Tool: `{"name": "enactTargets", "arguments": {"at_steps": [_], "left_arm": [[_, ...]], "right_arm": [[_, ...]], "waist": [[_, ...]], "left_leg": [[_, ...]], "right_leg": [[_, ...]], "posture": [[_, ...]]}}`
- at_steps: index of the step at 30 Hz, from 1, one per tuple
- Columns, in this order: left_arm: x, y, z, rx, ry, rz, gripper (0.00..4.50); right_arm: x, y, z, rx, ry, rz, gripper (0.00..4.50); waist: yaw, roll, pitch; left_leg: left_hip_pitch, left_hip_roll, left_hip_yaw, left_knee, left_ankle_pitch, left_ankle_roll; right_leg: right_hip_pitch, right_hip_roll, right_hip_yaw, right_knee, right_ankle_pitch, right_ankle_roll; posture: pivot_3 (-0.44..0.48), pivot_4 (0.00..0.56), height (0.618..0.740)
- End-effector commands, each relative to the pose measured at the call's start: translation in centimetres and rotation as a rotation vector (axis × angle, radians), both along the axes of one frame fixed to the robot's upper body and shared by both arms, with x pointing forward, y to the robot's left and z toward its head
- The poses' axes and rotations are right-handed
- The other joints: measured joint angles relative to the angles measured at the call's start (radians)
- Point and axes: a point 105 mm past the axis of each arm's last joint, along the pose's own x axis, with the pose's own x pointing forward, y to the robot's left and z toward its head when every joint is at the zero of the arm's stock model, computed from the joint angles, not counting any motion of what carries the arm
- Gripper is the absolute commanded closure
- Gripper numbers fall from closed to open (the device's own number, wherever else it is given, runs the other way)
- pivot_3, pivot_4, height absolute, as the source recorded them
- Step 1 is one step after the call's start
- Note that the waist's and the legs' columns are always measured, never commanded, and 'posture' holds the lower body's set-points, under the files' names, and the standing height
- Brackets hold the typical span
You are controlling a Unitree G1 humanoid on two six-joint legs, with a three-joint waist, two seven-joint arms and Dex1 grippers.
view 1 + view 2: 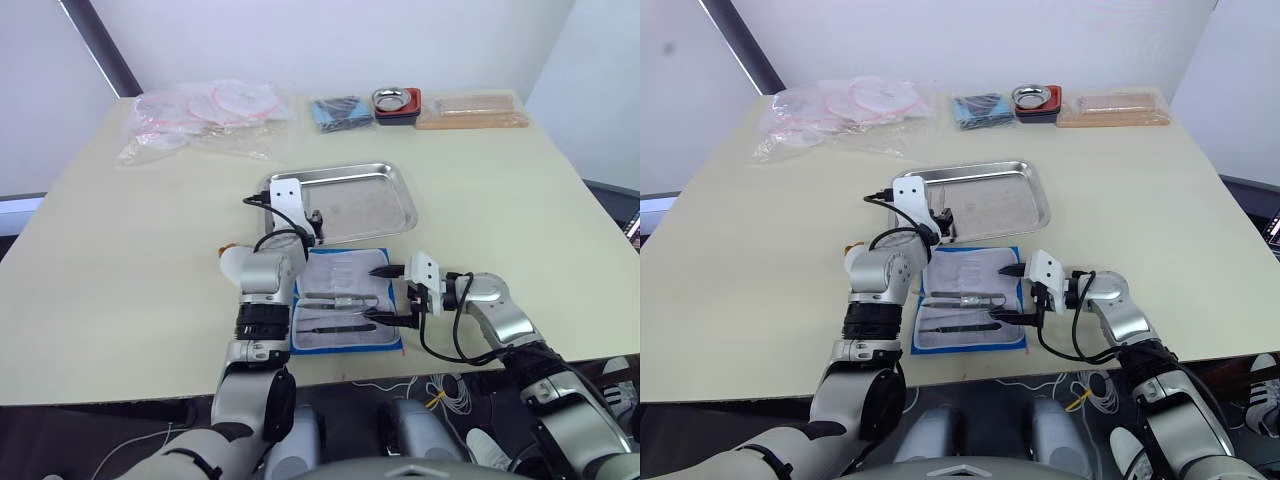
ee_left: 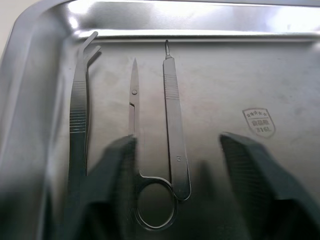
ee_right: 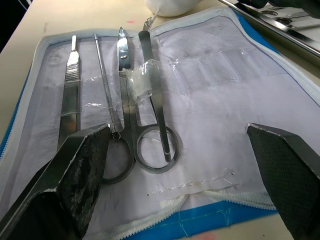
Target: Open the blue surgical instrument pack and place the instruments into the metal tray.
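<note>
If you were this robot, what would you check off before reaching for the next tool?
1. Blue surgical instrument pack lies open and flat: ok.
2. Instruments remain in the pack, under clear straps: ok. Whether they slide free: cannot tell.
3. Right gripper open, wide enough for a tool: ok.
4. Left gripper open and empty over the metal tray: ok.
5. Tray has bare floor beside the three tools already laid in it: ok.
6. Right gripper lined up on one single tool: not ok; the scissors and neighbouring tools overlap.
</note>
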Motion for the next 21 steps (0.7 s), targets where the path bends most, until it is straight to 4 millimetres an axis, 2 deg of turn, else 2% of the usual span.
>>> {"name": "enactTargets", "arguments": {"at_steps": [1,6,9,15,21], "left_arm": [[0.0,-0.8,1.5,-0.017,-0.044,-0.026,1.58],[0.2,-0.6,3.0,-0.018,-0.113,-0.051,1.58],[-0.4,-1.7,3.9,-0.039,-0.198,-0.236,1.58],[-1.5,-1.3,5.0,-0.024,-0.29,-0.388,1.58],[-4.2,-0.2,5.6,0.036,-0.345,-0.581,1.58]], "right_arm": [[-2.1,-2.0,-6.4,-0.196,0.186,-0.049,0.0],[-2.1,-2.0,-6.4,-0.196,0.185,-0.047,0.0],[-1.9,-2.2,-6.2,-0.197,0.181,-0.055,0.0],[-2.2,-2.4,-6.4,-0.202,0.191,-0.05,0.0],[-2.4,-2.3,-6.5,-0.201,0.194,-0.042,0.0]], "waist": [[0.0,0.0,0.0],[0.0,0.0,0.0],[-0.002,0.0,0.0],[0.001,0.001,0.001],[-0.001,0.002,0.001]], "left_leg": [[0.0,0.0,0.0,0.0,0.0,0.0],[0.0,0.0,0.0,0.0,0.0,0.0],[0.0,0.0,0.0,0.0,0.0,0.0],[0.0,0.0,0.0,0.0,0.0,0.0],[0.0,0.0,0.001,-0.001,0.0,0.0]], "right_leg": [[0.0,0.0,0.0,0.0,0.0,0.0],[0.0,0.0,0.0,0.0,0.0,0.0],[0.0,0.0,0.0,0.0,0.0,0.0],[0.0,0.0,0.0,0.0,0.0,0.0],[0.0,0.0,0.001,-0.001,0.0,0.0]], "posture": [[0.0,0.15,0.74],[0.0,0.15,0.74],[0.0,0.15,0.74],[0.0,0.15,0.74],[0.0,0.15,0.74]]}}
